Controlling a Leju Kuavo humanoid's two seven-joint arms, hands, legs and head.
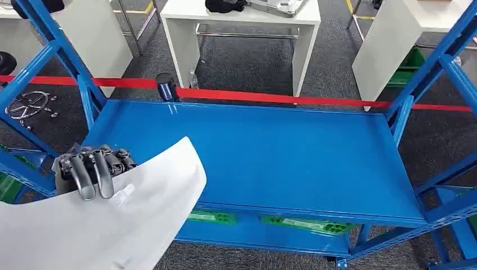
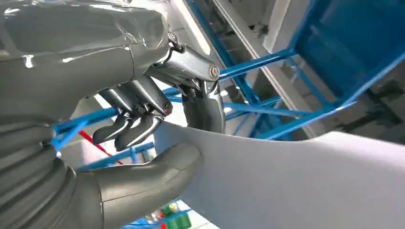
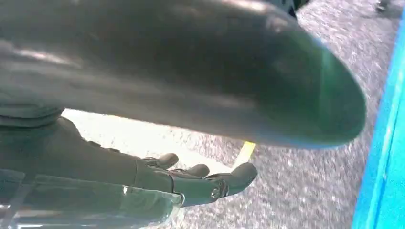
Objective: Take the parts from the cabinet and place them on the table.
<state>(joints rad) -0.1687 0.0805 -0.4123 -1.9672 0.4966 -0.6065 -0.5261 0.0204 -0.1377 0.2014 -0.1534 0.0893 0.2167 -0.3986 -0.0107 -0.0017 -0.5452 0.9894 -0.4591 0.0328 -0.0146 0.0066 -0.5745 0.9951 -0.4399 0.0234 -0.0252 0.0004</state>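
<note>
Red tape (image 1: 270,97) crosses grey carpet (image 1: 247,67); white desks (image 1: 242,22) behind.

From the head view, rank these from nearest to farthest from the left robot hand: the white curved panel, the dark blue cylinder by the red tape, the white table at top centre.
1. White curved panel: gripped by the left robot hand, lower left.
2. Dark blue cylinder: beyond the blue shelf's back edge, by the red tape.
3. White table: top centre, across the carpet.

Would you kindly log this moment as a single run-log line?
left hand: holds white panel | right hand: open, near floor | shelf: bare blue top | panel over shelf's near-left corner
</note>
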